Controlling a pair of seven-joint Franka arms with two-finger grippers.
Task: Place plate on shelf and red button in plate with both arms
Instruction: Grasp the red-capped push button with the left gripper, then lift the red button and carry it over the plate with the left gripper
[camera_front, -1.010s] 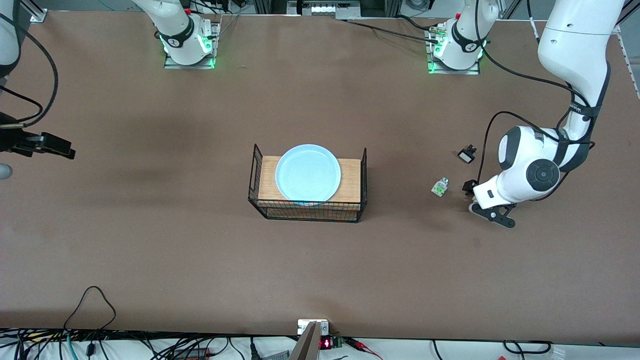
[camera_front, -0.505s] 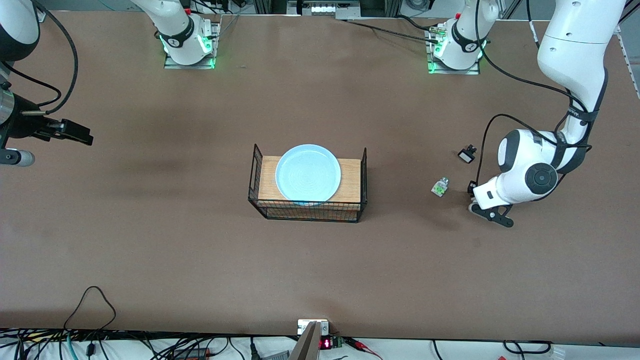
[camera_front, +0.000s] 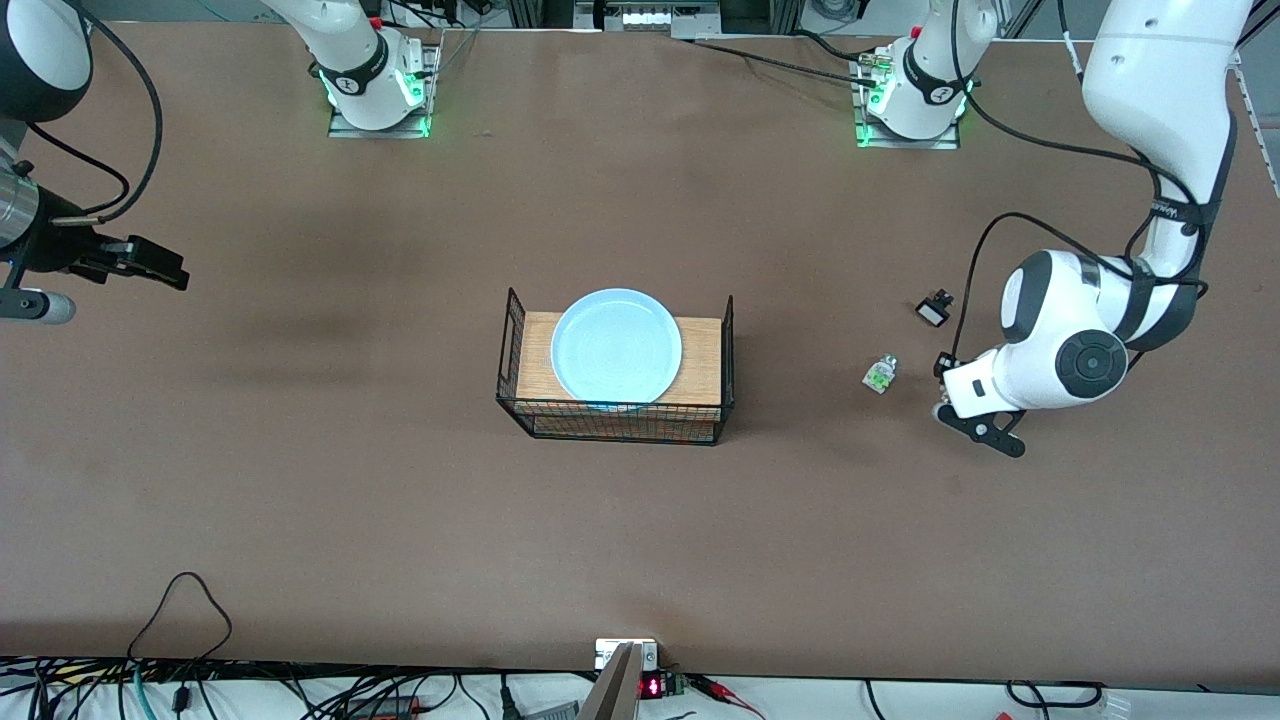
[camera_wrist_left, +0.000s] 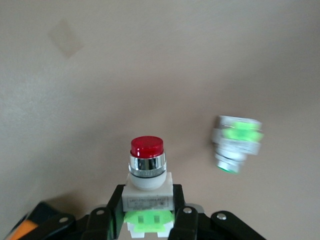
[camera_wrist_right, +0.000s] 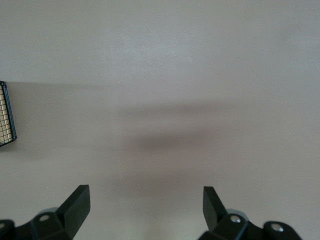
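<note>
1. We see a broad brown table (camera_front: 300, 480) with both arm bases along its top edge and cables trailing along the edge nearest the front camera.
2. At the middle of the table stands a black wire basket (camera_front: 617, 420) with a wooden board (camera_front: 703, 360) inside it, and the pale blue plate (camera_front: 616, 345) lies flat on that board, inside the basket.
3. Toward the left arm's end of the table we find the left gripper (camera_front: 941, 385) low over the surface. In the left wrist view its fingers (camera_wrist_left: 107, 220) are closed against the white body of the red button (camera_wrist_left: 147, 172), which stands upright between them with its red cap pointing away from the gripper.
4. Just beside that gripper, toward the basket, a similar white-and-green part (camera_front: 881, 373) without a red cap lies on the table; we also see it in the left wrist view (camera_wrist_left: 237, 142), apart from the held button.
5. A small black-and-white piece (camera_front: 934, 308) lies on the table farther from the front camera than the green part.
6. The right gripper (camera_wrist_right: 146, 205) waits over bare table at the right arm's end, its fingers spread wide and holding nothing; a corner of the basket shows at the edge of its wrist view.
</note>
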